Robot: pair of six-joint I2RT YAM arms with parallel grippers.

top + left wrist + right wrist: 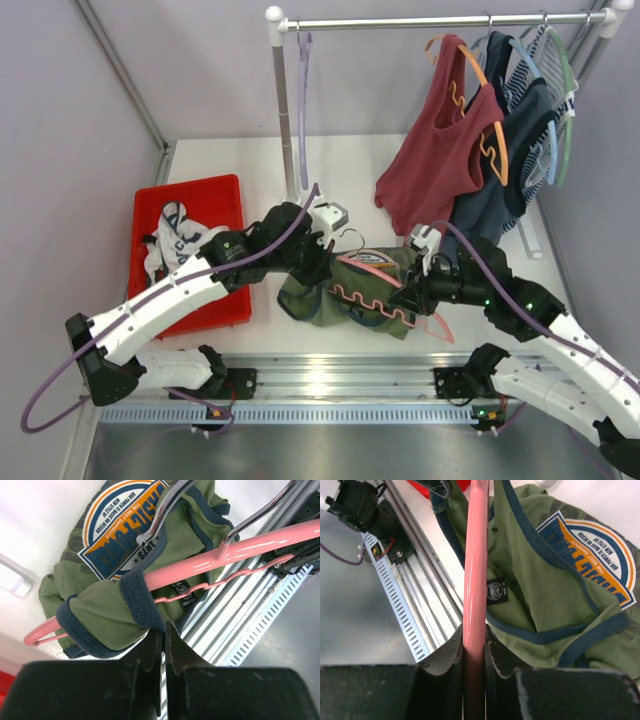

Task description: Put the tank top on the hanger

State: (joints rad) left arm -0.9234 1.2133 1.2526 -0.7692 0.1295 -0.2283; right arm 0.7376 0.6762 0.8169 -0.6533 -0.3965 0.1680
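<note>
While I watch from the remote desk, the right gripper (475, 637) is clamped on one arm of the salmon-pink hanger (476, 555), holding it over the white table (220, 165) near the mounting rail (330, 375). The olive-green tank top (540, 585) lies bunched on the table between the two arms, under and around the hanger, its round chest graphic (117, 530) facing up. One shoulder strap (135, 600), edged in navy trim, is looped over the hanger's upper arm. The rest of the garment sits heaped beneath the wavy lower bar, and the metal hook (162, 510) crosses above the print. The left gripper (162, 632) is closed tight, its tips just beside that strap; I cannot tell whether any fabric is caught between them. At the left, a red bin (225, 205) holds a white printed garment (172, 245). Behind, a clothes rail (420, 20) carries a dark red tank top (430, 165) on an orange hanger (492, 135), navy garments (500, 200) beside it, and a lilac hanger (303, 110) near the left post.
</note>
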